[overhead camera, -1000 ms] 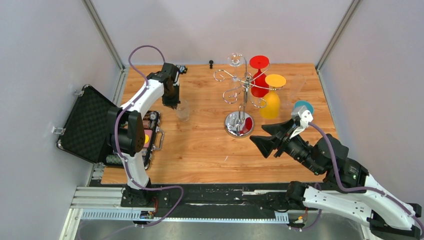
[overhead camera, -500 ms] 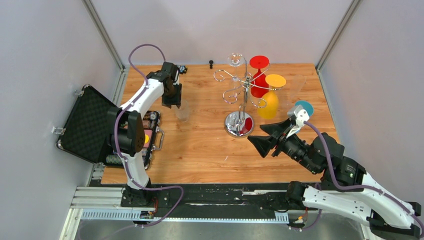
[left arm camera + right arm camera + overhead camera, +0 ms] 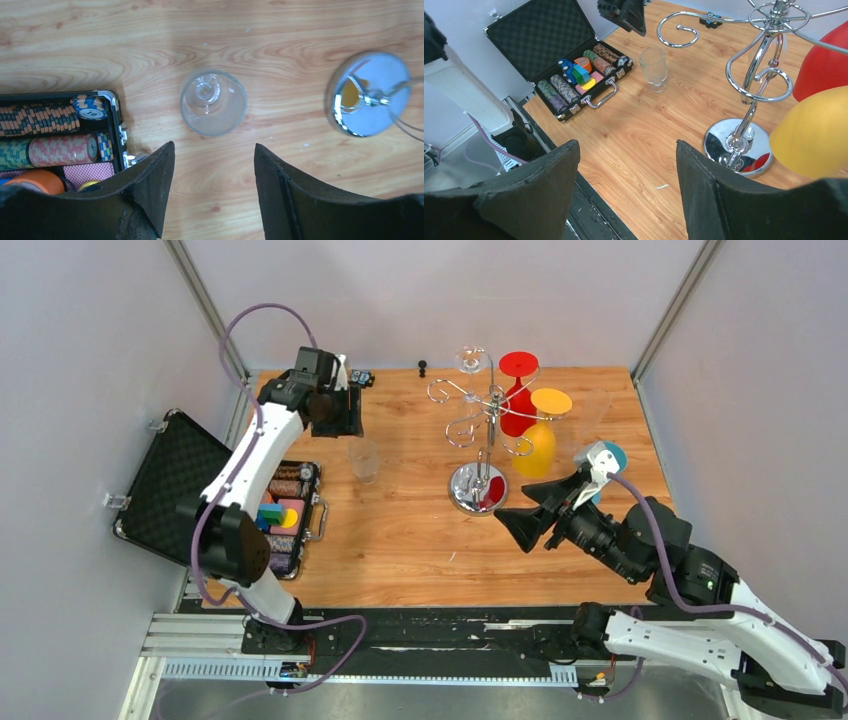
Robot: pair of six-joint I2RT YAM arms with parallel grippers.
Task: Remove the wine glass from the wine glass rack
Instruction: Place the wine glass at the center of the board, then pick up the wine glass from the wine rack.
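The glass (image 3: 213,102) stood on the table (image 3: 400,540), off the rack (image 3: 470,490), between the rack's round base and the open black case (image 3: 170,485) and nearer the case. The left gripper (image 3: 214,150) hung above it, toward the far left corner, with its jaws spread and nothing between them. In the wrist view the glass sat clear of both fingers (image 3: 150,185), beyond their tips. A red glass (image 3: 518,405) and a yellow glass (image 3: 541,450) hung upside down from hooks on the rack's right side, and a clear one (image 3: 472,360) hung from a far hook. The hooks toward the left were bare. The right gripper (image 3: 626,147) hung high near the rack's base on its right, pointing left across the table, its jaws also wide apart and holding nothing. Rows of poker chips (image 3: 559,87) lay in the case, whose lid leaned back toward the left wall.
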